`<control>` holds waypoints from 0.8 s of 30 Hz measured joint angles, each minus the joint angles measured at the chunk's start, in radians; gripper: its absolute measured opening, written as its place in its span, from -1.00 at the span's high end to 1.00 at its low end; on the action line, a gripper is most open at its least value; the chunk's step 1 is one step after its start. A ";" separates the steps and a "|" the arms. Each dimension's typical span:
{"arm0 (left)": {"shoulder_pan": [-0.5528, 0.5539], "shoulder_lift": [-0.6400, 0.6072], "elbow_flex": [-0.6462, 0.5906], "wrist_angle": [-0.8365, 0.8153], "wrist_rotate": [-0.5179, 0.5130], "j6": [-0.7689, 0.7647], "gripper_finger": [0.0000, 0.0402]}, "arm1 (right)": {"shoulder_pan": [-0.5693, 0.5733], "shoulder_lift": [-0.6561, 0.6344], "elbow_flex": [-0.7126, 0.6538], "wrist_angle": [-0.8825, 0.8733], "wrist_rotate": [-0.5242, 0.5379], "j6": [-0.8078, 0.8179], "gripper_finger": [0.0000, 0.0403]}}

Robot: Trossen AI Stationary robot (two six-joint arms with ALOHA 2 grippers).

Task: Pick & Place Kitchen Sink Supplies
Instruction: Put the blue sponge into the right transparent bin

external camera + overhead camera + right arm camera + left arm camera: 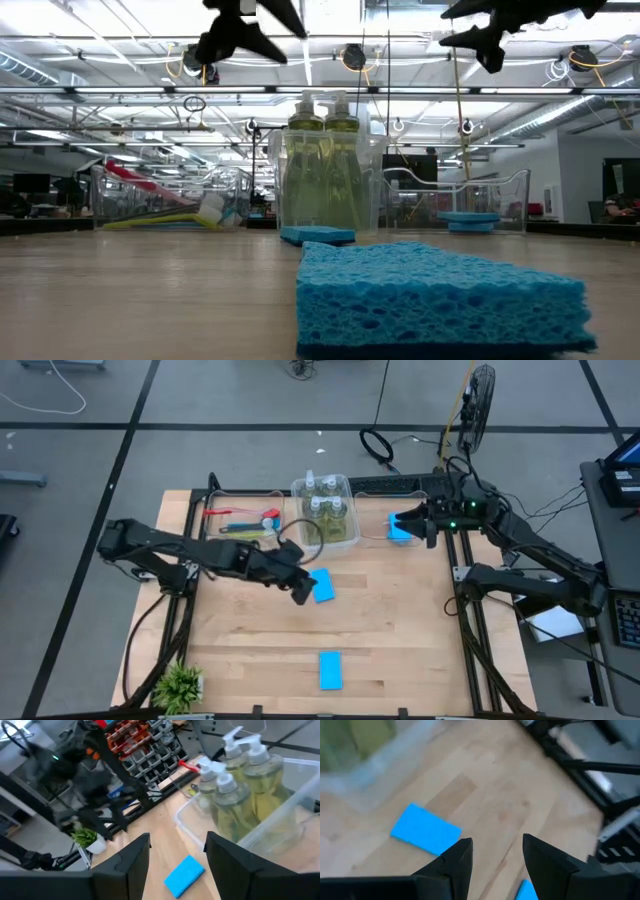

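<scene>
In the high view the left gripper [301, 592] hangs near the centre of the frame, just left of a blue sponge [323, 586] lying on the wooden table [400, 620]; its own wrist view shows the two dark fingers [455, 862] apart with nothing between them and that sponge [425, 829] flat on the wood beyond them. A corner of another blue piece [527, 891] is cut off at the bottom edge there, too little to make out fully. The right gripper [408, 523] sits right of centre in the upper half of the high view, over a clear bin [400, 538] whose blue sponge [399, 532] it partly hides; its fingers [125, 865] stand apart and empty in the right wrist view. At upper centre, four soap bottles [325, 510] stand in a clear bin [349, 510]. To its left another bin [212, 515] holds brushes [240, 520], red and blue ones clear, the others hard to separate. A further sponge [330, 669] lies at lower centre, and in the low view it [440, 295] fills the foreground and blocks much of the table behind. A green plant [180, 685] sits at the lower left corner, partly hidden by the frame rail.
</scene>
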State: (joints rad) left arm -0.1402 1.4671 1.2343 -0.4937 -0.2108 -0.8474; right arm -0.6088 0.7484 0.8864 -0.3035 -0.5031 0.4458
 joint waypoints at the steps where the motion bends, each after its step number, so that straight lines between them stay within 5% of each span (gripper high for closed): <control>1: 0.000 0.022 0.000 -0.002 0.000 -0.028 0.13 | 0.009 -0.003 0.000 0.000 0.000 -0.008 0.12; 15: 0.068 0.323 -0.001 -0.046 0.070 -0.474 0.13 | 0.056 -0.008 0.000 0.000 0.000 -0.021 0.14; 24: 0.093 0.452 -0.001 0.012 0.161 -0.515 0.13 | 0.055 -0.008 0.000 -0.001 0.000 -0.044 0.13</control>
State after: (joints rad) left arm -0.0470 1.9192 1.2335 -0.4821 -0.0496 -1.3623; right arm -0.5533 0.7403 0.8864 -0.3042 -0.5027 0.4017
